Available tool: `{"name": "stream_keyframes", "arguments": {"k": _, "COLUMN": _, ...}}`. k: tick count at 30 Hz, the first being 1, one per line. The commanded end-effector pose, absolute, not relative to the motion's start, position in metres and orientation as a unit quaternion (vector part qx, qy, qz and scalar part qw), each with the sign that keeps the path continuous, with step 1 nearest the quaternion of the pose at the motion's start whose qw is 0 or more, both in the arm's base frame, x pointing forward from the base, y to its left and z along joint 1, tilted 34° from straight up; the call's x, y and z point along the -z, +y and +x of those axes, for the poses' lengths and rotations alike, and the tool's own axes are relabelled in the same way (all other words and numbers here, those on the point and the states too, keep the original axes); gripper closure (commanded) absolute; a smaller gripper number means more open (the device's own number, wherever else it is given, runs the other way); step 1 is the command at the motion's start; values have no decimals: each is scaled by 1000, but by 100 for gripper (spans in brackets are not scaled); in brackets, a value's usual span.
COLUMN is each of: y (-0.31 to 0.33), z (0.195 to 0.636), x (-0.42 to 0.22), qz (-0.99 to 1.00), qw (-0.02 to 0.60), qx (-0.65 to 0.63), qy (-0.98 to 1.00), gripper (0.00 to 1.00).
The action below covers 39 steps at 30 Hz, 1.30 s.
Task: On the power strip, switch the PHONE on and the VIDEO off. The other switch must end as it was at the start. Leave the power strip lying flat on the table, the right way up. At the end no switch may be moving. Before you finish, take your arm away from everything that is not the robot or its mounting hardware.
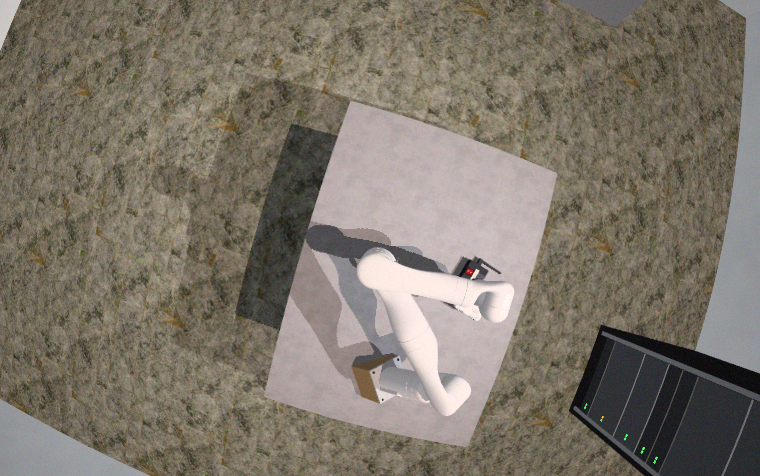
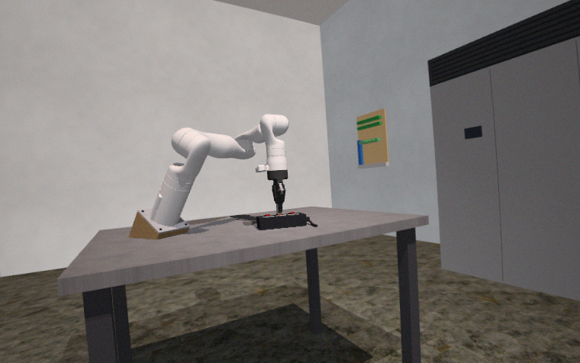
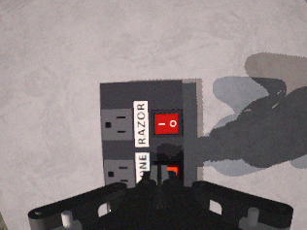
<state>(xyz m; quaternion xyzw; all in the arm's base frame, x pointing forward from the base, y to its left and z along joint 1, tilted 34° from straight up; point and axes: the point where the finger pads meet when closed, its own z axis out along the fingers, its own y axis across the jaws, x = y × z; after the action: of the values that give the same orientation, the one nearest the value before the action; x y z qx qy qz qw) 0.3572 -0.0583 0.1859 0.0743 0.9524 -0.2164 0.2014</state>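
The black power strip (image 2: 281, 220) lies flat on the grey table, right way up; it also shows in the wrist view (image 3: 148, 131) and, partly under the arm, in the top view (image 1: 470, 270). In the wrist view the red RAZOR switch (image 3: 165, 123) is plain to see. Below it the switch beside the label ending in "NE" (image 3: 170, 170) is partly covered by my fingertips. My gripper (image 3: 159, 175) (image 2: 278, 208) is shut and empty, and its tips point straight down at that switch. The VIDEO switch is hidden under the gripper.
The arm's base sits on a wooden wedge (image 2: 149, 227) at the table's left. The strip's cable stub (image 2: 312, 222) sticks out to the right. Grey cabinets (image 2: 522, 171) stand along the right wall, away from the table.
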Motion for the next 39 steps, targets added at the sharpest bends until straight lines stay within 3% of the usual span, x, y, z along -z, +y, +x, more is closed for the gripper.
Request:
{"name": "stream_keyframes", "arguments": {"k": 1, "y": -58, "z": 357, "x": -185, "qz": 74, "qw": 201, "qx": 216, "qy": 953, "gripper": 100}}
{"name": "stream_keyframes", "arguments": {"k": 39, "y": -41, "z": 344, "x": -217, "qz": 74, "qw": 201, "qx": 216, "qy": 953, "gripper": 100}}
